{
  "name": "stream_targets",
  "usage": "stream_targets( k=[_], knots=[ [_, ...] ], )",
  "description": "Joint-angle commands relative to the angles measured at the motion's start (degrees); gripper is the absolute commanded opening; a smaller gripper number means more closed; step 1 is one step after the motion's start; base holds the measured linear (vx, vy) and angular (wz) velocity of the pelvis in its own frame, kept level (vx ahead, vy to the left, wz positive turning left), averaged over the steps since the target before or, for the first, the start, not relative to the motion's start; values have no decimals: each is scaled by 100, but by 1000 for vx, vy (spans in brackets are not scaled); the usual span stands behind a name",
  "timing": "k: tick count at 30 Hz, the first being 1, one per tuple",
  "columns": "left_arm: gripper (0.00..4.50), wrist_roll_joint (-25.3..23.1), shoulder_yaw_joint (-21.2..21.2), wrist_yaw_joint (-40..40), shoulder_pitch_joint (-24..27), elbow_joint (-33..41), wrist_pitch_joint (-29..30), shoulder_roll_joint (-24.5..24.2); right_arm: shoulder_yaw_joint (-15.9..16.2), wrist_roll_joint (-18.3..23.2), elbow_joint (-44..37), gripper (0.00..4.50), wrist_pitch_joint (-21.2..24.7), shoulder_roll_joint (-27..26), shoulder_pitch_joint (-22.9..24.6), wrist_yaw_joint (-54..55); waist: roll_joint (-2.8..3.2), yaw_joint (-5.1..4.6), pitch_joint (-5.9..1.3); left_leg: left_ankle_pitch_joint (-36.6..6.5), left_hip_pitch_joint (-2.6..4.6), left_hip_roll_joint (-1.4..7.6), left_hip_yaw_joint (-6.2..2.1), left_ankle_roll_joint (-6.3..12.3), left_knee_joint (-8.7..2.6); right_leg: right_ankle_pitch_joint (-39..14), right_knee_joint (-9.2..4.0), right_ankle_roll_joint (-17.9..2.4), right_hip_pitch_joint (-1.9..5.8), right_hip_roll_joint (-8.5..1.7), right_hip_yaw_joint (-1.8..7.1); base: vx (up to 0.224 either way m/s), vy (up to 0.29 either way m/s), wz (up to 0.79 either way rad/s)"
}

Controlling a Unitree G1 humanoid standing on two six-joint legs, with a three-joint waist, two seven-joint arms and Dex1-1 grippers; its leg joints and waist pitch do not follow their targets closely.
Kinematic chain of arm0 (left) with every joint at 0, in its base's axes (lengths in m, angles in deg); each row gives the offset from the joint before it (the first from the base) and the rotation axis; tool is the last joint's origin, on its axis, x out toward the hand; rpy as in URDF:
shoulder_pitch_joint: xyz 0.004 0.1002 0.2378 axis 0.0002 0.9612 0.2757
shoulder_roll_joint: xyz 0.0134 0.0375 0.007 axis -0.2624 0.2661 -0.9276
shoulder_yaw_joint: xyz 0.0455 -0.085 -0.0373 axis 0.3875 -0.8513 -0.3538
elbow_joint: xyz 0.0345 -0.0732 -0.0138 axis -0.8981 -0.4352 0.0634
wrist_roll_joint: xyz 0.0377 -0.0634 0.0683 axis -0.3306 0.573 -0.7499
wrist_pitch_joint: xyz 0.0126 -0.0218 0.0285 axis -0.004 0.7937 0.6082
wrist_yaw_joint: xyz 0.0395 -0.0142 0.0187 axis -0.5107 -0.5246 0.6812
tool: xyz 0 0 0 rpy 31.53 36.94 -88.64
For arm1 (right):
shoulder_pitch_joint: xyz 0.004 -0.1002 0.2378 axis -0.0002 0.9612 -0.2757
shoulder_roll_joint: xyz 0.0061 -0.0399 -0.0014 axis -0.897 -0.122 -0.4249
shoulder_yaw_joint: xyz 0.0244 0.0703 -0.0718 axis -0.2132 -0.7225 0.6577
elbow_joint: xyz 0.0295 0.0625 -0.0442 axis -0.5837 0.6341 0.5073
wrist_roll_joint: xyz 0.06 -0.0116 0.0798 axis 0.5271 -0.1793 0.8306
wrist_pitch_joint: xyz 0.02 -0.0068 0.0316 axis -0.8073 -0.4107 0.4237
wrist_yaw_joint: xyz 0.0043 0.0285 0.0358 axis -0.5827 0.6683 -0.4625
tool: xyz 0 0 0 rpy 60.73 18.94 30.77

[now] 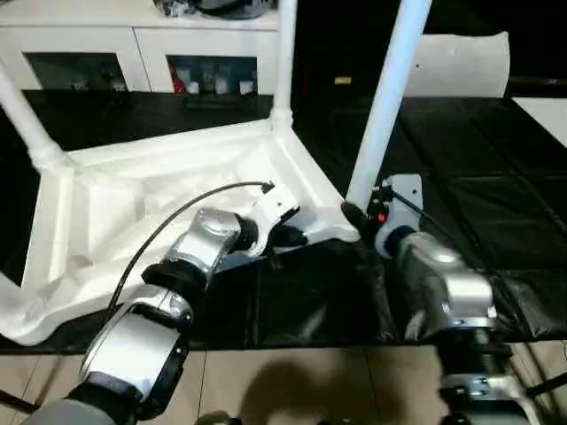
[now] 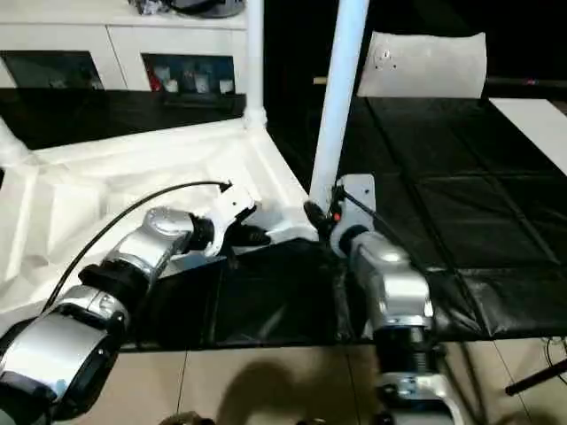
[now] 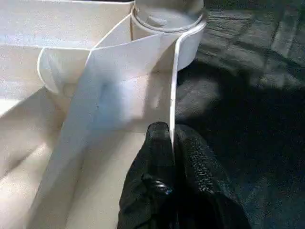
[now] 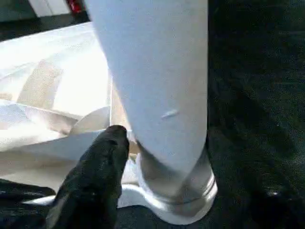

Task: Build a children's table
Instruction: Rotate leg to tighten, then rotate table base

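We are seating a leg (image 1: 387, 102) into the near corner socket (image 4: 183, 198) of the upturned top (image 1: 159, 208), which lies ribbed side up on the black mat (image 1: 461, 177), and to do it well we should keep the top from sliding while the leg is pressed straight down along its own line. Our left gripper (image 3: 172, 136) has its fingers (image 3: 157, 143) pressed together on the thin edge wall of the top just beside that socket, pinching the rim, which is a sound anchor so long as we do not twist it, for the wall looks thin and likely to flex. Our right gripper (image 1: 357, 215) sits at the foot of the leg with one black finger (image 4: 107, 152) against its side; the pair is not clamped round the tube, but how open or shut it is we cannot tell. The leg leans a little, so we judge it should be brought upright before any push, or the collar may bind. The plastic is smooth, white and slightly glossy; the legs are round tapered tubes, the socket a short ring with a stepped lip, and the ribs form shallow triangular pockets. Other legs (image 1: 285, 57) already stand in further corners. The mat is dark, crinkled and soft-looking, so it may bunch under the rim.
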Motion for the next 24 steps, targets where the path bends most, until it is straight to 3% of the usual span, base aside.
stream_targets(
  k=[1,4,11,13,15,19,20,22,23,24],
  knots=[
    [0,167,-121,113,-281,194,-434,288,563,91,-58,307,66,-262,118,-232,5,8,-416,-722,121,437,-244,208,-393,-1166,-385,-901,280,-703,436,0,0,0],
    [0,159,-99,-60,-252,171,-615,273,713,-115,-213,329,-134,-111,237,-293,20,7,-409,-749,121,442,-246,193,-400,-1224,-391,-866,285,-698,436,0,0,0],
    [0,348,-381,192,-293,153,-884,310,579,95,-1392,400,-222,137,837,-467,-3,55,-401,-813,126,453,-242,295,-397,-1336,-406,-808,287,-710,443,0,0,0],
    [43,460,-503,152,-254,256,-893,267,563,185,-1708,405,-163,176,953,-533,-1,76,-398,-731,102,447,-244,352,-395,-1325,-399,-795,290,-710,440,0,0,0],
    [57,541,-576,81,-180,394,-847,207,583,284,-1892,436,-81,192,1016,-606,41,95,-410,-678,120,484,-250,334,-397,-1176,-379,-889,267,-714,443,0,0,0],
    [84,768,-698,-292,504,1549,-272,-209,818,389,-2033,448,-70,243,1023,-911,44,52,-368,-1001,103,489,-271,185,-435,-1375,-377,-895,291,-724,440,0,0,0],
    [96,788,-689,-384,699,1860,-97,-324,817,374,-1953,450,-89,219,963,-891,27,8,-345,-1071,100,459,-247,163,-433,-1574,-418,-872,260,-706,442,0,0,0],
    [105,802,-666,-465,854,2099,18,-419,813,367,-1887,450,-101,201,909,-865,49,-19,-349,-1088,107,449,-247,125,-427,-1740,-425,-829,255,-697,448,0,0,0],
    [105,836,-543,-747,1483,3058,512,-820,786,384,-1607,450,-126,122,664,-805,65,-19,-379,-1135,127,526,-307,-8,-451,-1826,-356,-836,279,-769,461,0,0,0],
    [117,843,-523,-783,1579,3202,585,-882,784,392,-1569,450,-124,112,627,-799,77,-109,-332,-1230,129,482,-258,-11,-468,-1980,-434,-745,199,-645,446,0,0,0]
  ],
)
